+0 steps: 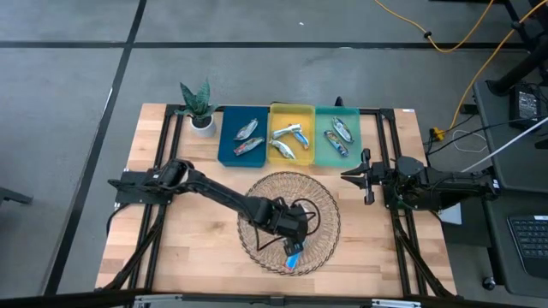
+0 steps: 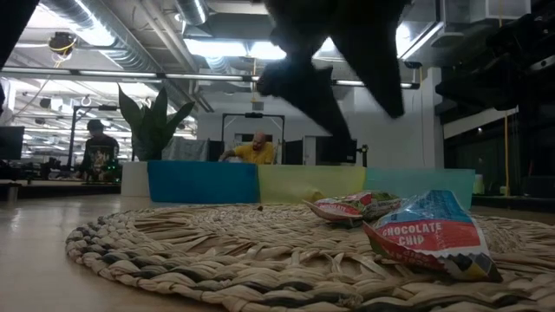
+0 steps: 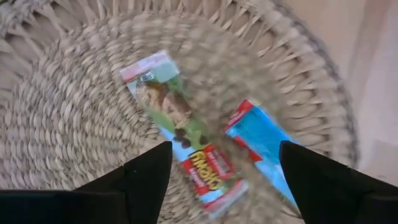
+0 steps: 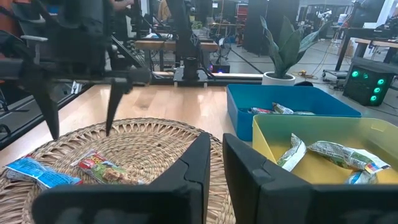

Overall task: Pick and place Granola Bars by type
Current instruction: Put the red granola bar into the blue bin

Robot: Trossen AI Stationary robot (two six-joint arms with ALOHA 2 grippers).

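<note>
Two granola bars lie flat on the round wicker basket (image 1: 289, 224): a green-and-red wrapped one (image 3: 180, 134) and a blue one marked chocolate chip (image 3: 264, 149), (image 2: 434, 236). My left gripper (image 3: 227, 180) hovers open above them, its fingers on either side of the green-and-red bar's end and touching nothing. More bars lie in the blue tray (image 1: 228, 137), the yellow tray (image 1: 291, 109) and the green tray (image 1: 353, 137). My right gripper (image 4: 214, 168) waits shut over the table to the right of the basket.
The three trays stand side by side along the far side of the table, behind the basket. A potted plant (image 1: 199, 107) stands left of the blue tray. Bare wood lies left and right of the basket. People show in the room beyond.
</note>
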